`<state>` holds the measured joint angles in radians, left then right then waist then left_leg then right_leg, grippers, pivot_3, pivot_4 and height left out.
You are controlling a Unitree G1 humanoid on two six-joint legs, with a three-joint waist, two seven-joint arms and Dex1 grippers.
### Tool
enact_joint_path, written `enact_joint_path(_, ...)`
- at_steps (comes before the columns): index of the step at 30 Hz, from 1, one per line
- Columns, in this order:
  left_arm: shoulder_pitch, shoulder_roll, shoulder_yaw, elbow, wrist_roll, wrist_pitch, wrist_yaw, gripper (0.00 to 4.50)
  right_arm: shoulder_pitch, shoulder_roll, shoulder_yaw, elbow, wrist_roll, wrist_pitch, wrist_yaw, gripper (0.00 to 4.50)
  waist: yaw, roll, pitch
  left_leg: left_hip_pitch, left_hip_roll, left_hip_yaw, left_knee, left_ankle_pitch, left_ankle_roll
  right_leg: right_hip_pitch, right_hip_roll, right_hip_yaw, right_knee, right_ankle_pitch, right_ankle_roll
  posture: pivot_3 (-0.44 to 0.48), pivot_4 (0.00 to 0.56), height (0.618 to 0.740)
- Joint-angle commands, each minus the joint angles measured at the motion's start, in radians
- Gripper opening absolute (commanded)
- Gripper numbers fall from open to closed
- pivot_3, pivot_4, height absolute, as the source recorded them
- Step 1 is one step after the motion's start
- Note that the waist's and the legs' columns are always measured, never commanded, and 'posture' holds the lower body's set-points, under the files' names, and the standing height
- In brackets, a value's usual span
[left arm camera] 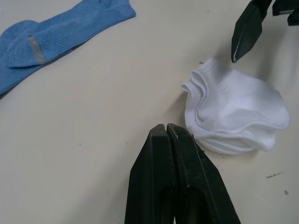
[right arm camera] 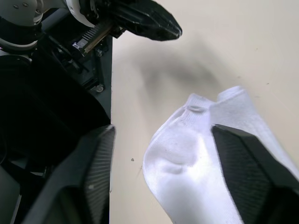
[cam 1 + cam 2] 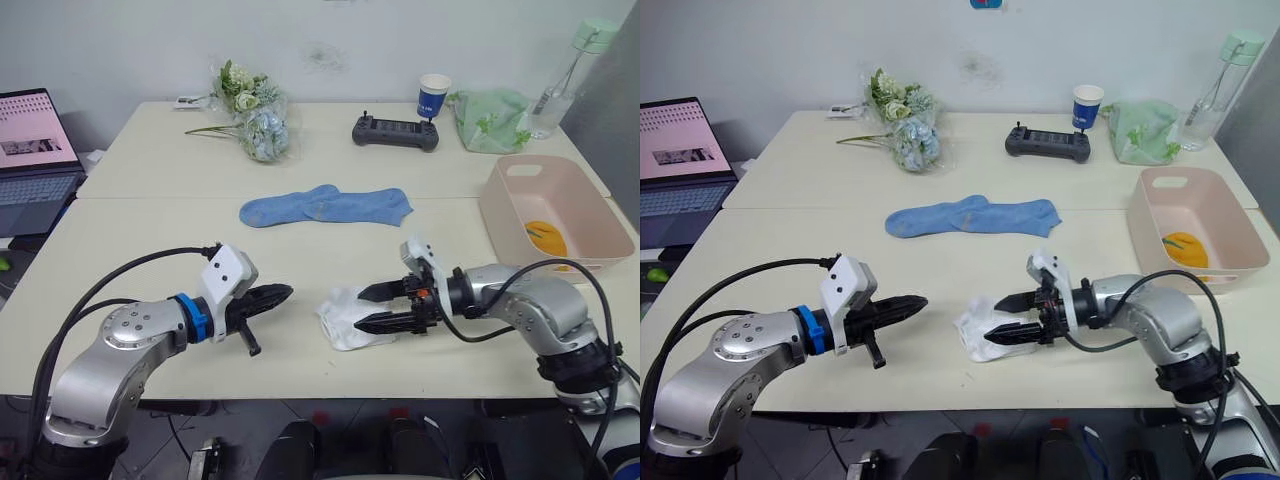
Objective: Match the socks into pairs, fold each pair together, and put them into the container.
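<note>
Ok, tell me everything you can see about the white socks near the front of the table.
The white socks lie as a folded, bunched bundle of soft knit on the cream table, near its front edge. Layered edges and cuffs show at one end in the left wrist view. The right gripper has its jaws open above the bundle's right side, both fingers over it. The left gripper, jaws shut, points at the bundle from the left without touching it.

Head stereo downward; close wrist views
</note>
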<state>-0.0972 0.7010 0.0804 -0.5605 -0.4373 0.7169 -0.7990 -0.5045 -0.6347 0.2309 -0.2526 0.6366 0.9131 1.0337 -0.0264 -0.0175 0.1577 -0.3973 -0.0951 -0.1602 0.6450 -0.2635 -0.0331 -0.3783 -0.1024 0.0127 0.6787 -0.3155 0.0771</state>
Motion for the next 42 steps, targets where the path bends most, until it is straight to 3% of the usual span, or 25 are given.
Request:
enact_joint_path(1,-0.04,-0.018,-0.049,-0.007,0.003,-0.065,-0.012,0.0,0.026,-0.039,0.0,-0.043,-0.097,-0.123,-0.011,3.6,0.002,0.0,0.0,0.0,0.0,0.0,0.0,0.0,0.0,0.0,0.0,0.0,0.0,0.0,0.0,0.0,0.15,0.74)
enact_joint_path(6,-0.08,-0.056,-0.165,0.006,0.005,-0.097,-0.035,0.0,0.068,-0.005,0.001,-0.021,-0.156,-0.191,-0.057,3.6,-0.002,0.0,0.0,0.0,0.0,0.001,0.0,0.0,0.0,0.0,0.0,0.0,0.0,0.0,0.0,0.0,0.15,0.74)
enact_joint_path(9,-0.094,-0.056,-0.286,0.054,0.08,-0.11,-0.035,0.0,0.093,0.011,-0.024,-0.019,-0.153,-0.177,-0.088,3.6,-0.003,0.0,0.0,0.0,0.0,0.001,0.0,0.0,0.0,0.0,0.0,0.001,0.001,0.0,0.0,0.0,0.15,0.74)
enact_joint_path(16,-0.078,-0.073,-0.423,0.249,0.218,-0.172,-0.02,0.0,0.113,0.016,-0.089,-0.058,-0.072,0.02,-0.172,3.6,-0.002,0.0,0.0,0.0,0.0,0.001,0.0,0.0,0.0,-0.001,0.0,0.001,0.001,0.0,0.0,0.0,0.15,0.74)
enact_joint_path(21,-0.03,-0.061,-0.423,0.28,0.24,-0.197,-0.017,0.0,0.097,0.024,-0.144,-0.055,0.01,0.227,-0.233,3.6,-0.002,0.001,-0.001,0.001,0.0,0.001,0.0,0.0,0.0,0.001,0.0,0.001,0.001,0.0,0.0,0.0,0.15,0.74)
enact_joint_path(26,-0.018,-0.067,-0.39,0.275,0.225,-0.189,-0.006,0.0,0.104,0.024,-0.11,-0.045,0.026,0.318,-0.256,3.6,-0.003,0.001,-0.001,0.001,0.0,0.001,0.0,0.0,0.0,0.001,0.0,0.001,0.001,0.0,0.0,0.0,0.15,0.74)
enact_joint_path(33,-0.019,-0.072,-0.383,0.273,0.227,-0.192,-0.006,0.0,0.05,0.221,-0.158,0.05,0.069,0.418,-0.354,3.6,-0.007,0.001,-0.002,0.004,0.001,0.001,-0.001,0.0,0.0,0.002,0.001,0.001,0.001,0.0,0.0,0.0,0.15,0.74)
enact_joint_path(38,-0.021,-0.072,-0.374,0.265,0.223,-0.19,-0.004,0.0,0.043,0.283,-0.162,0.072,0.079,0.44,-0.38,3.6,-0.006,0.002,-0.002,0.004,0.001,0.001,-0.001,0.0,0.0,0.002,0.001,0.002,0.001,0.0,0.0,0.0,0.15,0.74)
enact_joint_path(42,-0.019,-0.066,-0.363,0.26,0.218,-0.189,-0.008,0.0,0.046,0.284,-0.16,0.07,0.081,0.435,-0.375,2.26,-0.006,0.002,-0.002,0.004,0.001,0.001,-0.001,0.0,0.0,0.002,0.001,0.002,0.001,0.0,0.0,0.0,0.15,0.74)
